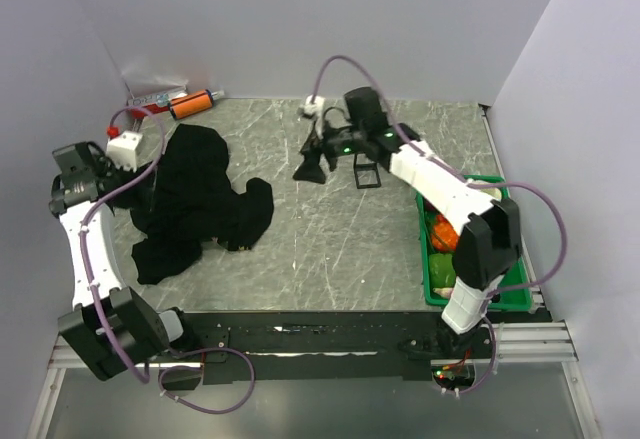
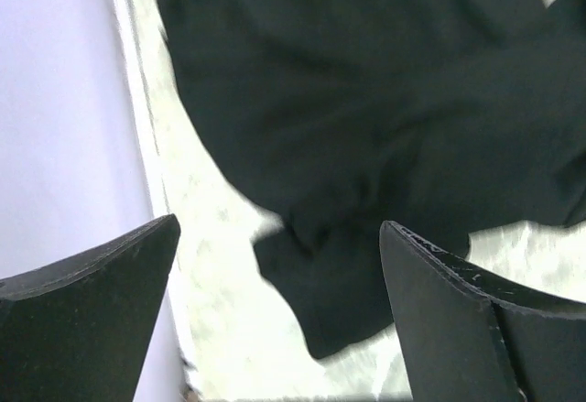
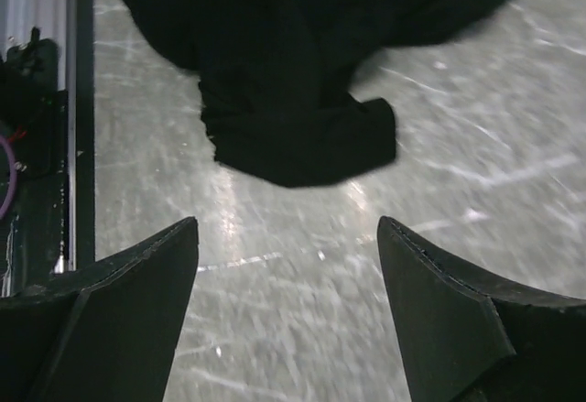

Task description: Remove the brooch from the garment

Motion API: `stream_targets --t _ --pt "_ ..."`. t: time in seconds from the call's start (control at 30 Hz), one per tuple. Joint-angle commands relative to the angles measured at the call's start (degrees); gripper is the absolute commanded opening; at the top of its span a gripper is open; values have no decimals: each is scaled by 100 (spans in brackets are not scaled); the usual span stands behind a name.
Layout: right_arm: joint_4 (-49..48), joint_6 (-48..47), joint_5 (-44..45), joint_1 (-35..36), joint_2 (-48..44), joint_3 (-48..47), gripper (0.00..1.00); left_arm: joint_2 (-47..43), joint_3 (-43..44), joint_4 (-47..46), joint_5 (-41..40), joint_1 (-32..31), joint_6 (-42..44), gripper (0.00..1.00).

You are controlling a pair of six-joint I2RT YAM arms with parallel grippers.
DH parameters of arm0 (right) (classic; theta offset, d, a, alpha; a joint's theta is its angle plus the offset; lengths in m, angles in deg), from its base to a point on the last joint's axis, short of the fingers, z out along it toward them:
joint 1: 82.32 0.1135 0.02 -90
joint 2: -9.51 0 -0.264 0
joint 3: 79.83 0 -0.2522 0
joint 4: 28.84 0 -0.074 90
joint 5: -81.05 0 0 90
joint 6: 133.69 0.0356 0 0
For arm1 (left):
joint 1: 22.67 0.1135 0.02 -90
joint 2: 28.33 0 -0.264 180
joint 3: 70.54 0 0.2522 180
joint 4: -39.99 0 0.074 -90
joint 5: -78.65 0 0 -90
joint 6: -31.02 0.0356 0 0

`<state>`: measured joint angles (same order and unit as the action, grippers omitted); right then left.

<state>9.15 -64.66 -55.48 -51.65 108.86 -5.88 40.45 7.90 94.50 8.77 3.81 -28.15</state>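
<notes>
Garment (image 1: 200,199), crumpled, near the table's (image 1: 340,249) left edge; left gripper (image 2: 279,222) and right gripper (image 3: 288,221) both released (jaws spread wide).

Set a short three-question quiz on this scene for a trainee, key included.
1. True or false: the left hand is shut on the garment.
2. Where does the green bin stand? A) by the right edge of the table B) on the garment C) in the far left corner
3. Does any view show the brooch?
Key: 1 false: it stands open and empty, as does the right hand. 2 A. 3 No: only crumpled black cloth shows.
</notes>
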Motion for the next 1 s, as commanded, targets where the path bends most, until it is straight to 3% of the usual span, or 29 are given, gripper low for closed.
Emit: stream_targets --t 0.0,0.13,0.3,0.43,0.47,0.5,0.57,0.7,0.77,0.9,0.97 --pt "-630 -232 -252 386 619 -228 83 -48 -560 671 291 445 265 97" --pt "-1182 318 -51 659 1270 -369 83 22 -843 548 -25 665 319 97" --pt "-2254 1638 520 773 2017 -403 85 505 -827 451 211 762 -6 95" --pt "-2397 2315 670 905 2623 -781 86 804 -808 600 528 762 -138 89" --pt "-2553 2352 723 957 2877 -956 87 839 -843 574 580 753 -156 89" --pt "-2581 2343 741 993 3001 -1062 100 857 -948 539 581 753 -182 88" --pt "-2502 2265 925 1133 3344 -1369 100 848 -1080 382 651 753 -165 87" --pt "-1712 2150 1584 1291 3767 -2002 76 909 -1344 109 817 753 -156 81" --pt "-1510 2194 1942 1309 3697 -1951 70 1049 -1353 -14 853 762 -183 76" --pt "-694 2194 2253 1301 3662 -2004 28 1322 -1283 -199 1011 753 -270 64" --pt "-429 2150 2165 1292 3705 -1924 24 1463 -1231 -234 1143 762 -297 53"
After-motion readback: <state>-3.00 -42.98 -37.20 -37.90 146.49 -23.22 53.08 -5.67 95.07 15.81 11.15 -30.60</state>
